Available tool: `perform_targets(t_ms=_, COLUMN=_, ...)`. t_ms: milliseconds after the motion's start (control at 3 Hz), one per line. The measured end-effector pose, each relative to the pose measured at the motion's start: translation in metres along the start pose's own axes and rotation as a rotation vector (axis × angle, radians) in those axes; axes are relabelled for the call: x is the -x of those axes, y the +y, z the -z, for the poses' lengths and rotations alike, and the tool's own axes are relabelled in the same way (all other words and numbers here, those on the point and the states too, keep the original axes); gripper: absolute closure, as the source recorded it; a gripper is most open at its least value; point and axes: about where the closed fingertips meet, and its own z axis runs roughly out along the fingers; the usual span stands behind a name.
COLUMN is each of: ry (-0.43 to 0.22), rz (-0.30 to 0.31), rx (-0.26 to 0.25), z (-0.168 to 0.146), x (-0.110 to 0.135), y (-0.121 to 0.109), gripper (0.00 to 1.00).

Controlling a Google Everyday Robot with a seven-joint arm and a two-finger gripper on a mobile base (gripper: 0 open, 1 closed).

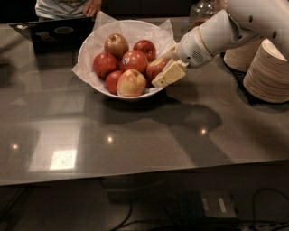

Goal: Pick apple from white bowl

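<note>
The white bowl (86, 48), lined with crinkled white paper, stands at the back middle of the dark table and holds several apples. The apple (153, 67), red with a paler patch, lies at the bowl's right edge. My gripper (159, 71) reaches in from the right over the bowl's rim. Its tan fingers (170, 75) sit on either side of that apple and are still part open. The apple still rests in the bowl among the others. A yellowish apple with red blush (131, 83) lies at the bowl's front.
Two stacks of tan paper plates (269, 72) stand at the right, close behind my arm. A dark laptop (54, 31) lies at the back left, with a person (67, 6) behind it. A glass jar (203, 9) is at the back.
</note>
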Motion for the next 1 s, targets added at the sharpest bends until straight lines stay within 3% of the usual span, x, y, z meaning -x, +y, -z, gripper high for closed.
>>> perform_targets(t_ms=333, ry=0.016, rz=-0.013, rx=0.011, z=-0.0082, x=-0.0058, y=0.001, gripper=0.39)
perform_targets(t_ms=1000, ry=0.025, rz=-0.018, rx=0.018, z=-0.0126, x=-0.0081, y=0.0017, gripper=0.81)
